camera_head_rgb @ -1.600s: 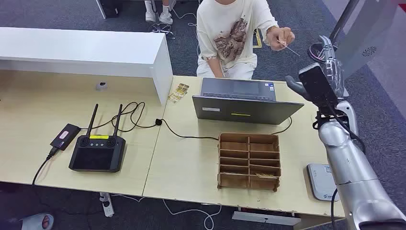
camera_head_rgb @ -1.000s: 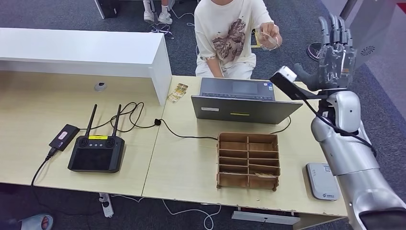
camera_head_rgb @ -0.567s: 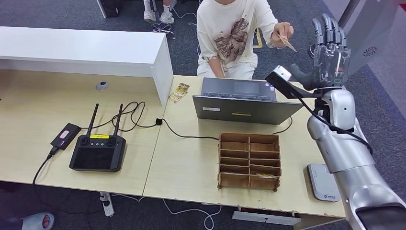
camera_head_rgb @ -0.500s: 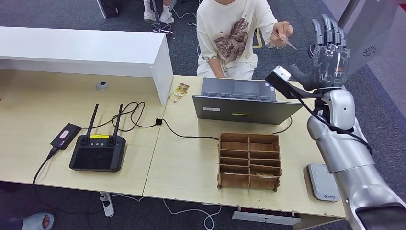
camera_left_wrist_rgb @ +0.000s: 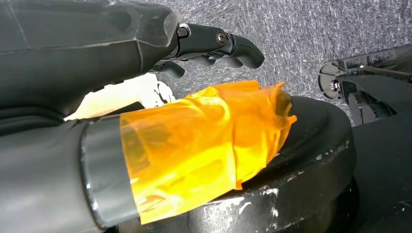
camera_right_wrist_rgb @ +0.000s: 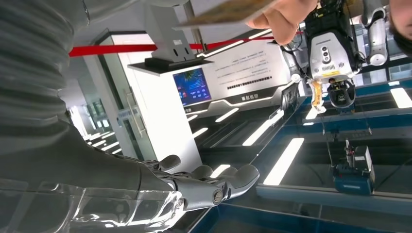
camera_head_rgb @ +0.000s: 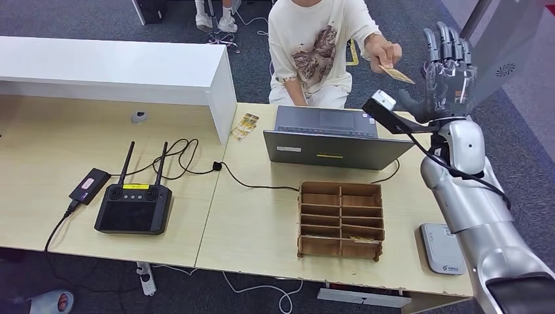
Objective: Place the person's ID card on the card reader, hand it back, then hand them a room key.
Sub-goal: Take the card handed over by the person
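A pale wooden bench [camera_head_rgb: 262, 222] stands on grey carpet, carrying a laptop [camera_head_rgb: 330, 137], a wooden divider tray [camera_head_rgb: 340, 219] and a white card reader [camera_head_rgb: 442, 248] near the front right corner. Across it a seated person's hand [camera_head_rgb: 383, 52] holds out a tan ID card [camera_head_rgb: 397, 74], its long axis pointing toward the right hand [camera_head_rgb: 448, 65], which is raised with fingers spread, holding nothing. The left hand [camera_left_wrist_rgb: 209, 46] hangs over the floor, fingers curled, nothing in them.

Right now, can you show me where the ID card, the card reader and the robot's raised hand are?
ID card [camera_head_rgb: 396, 74], head view, the card's flat face.
Card reader [camera_head_rgb: 442, 249], head view, its grey top.
Right hand [camera_head_rgb: 447, 69], head view, the palm.
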Action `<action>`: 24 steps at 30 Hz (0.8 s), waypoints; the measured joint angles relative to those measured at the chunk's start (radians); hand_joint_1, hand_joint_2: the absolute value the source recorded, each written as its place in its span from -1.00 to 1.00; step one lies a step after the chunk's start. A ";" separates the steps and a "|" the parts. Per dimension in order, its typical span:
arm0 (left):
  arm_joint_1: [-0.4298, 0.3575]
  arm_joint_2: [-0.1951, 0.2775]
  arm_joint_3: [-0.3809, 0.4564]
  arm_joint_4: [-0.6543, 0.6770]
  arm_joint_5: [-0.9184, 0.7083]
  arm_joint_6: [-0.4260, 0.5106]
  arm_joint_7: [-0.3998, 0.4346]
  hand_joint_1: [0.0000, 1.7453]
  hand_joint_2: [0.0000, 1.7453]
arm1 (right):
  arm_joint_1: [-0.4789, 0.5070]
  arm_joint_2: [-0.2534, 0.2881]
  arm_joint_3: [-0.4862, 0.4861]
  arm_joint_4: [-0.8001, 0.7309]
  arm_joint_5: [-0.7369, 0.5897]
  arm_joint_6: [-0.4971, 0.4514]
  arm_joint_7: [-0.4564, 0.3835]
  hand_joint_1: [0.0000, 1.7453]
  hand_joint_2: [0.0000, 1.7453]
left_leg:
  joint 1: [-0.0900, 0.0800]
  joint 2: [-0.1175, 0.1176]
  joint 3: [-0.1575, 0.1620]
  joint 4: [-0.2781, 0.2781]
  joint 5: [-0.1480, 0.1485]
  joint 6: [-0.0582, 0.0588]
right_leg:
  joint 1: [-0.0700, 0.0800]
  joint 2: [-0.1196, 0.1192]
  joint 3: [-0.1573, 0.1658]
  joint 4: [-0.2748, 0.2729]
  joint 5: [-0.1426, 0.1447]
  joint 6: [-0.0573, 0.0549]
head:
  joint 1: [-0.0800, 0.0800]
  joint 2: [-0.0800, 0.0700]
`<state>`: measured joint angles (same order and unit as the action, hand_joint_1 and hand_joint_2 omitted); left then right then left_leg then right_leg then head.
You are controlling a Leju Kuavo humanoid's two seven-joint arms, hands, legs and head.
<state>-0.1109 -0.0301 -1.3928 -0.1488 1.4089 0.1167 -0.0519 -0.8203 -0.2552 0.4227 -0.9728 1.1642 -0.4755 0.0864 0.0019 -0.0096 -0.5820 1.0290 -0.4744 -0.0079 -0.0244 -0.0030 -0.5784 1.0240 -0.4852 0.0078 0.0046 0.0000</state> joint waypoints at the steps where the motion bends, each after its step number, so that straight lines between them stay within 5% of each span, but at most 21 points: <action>1: 0.000 0.000 0.000 0.000 0.001 0.000 0.000 -1.00 -1.00 | -0.005 0.000 0.000 0.008 0.011 -0.001 0.002 -1.00 1.00 | 0.000 0.000 0.000 0.000 0.000 0.000 | 0.000 0.000 0.000 0.000 0.000 0.000 | 0.000 0.000; 24: 0.000 0.000 0.000 0.000 0.001 0.006 0.007 -1.00 -1.00 | -0.046 0.005 0.000 0.101 0.065 -0.013 0.011 -0.99 1.00 | 0.000 0.000 0.000 0.000 0.000 0.000 | 0.000 0.000 0.000 0.000 0.000 0.000 | 0.000 0.000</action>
<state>-0.1111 -0.0305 -1.3932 -0.1488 1.4103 0.1232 -0.0447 -0.8661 -0.2498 0.4227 -0.8716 1.2295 -0.4887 0.0977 0.0019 -0.0096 -0.5820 1.0291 -0.4744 -0.0079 -0.0244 -0.0030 -0.5784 1.0241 -0.4852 0.0078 0.0046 0.0000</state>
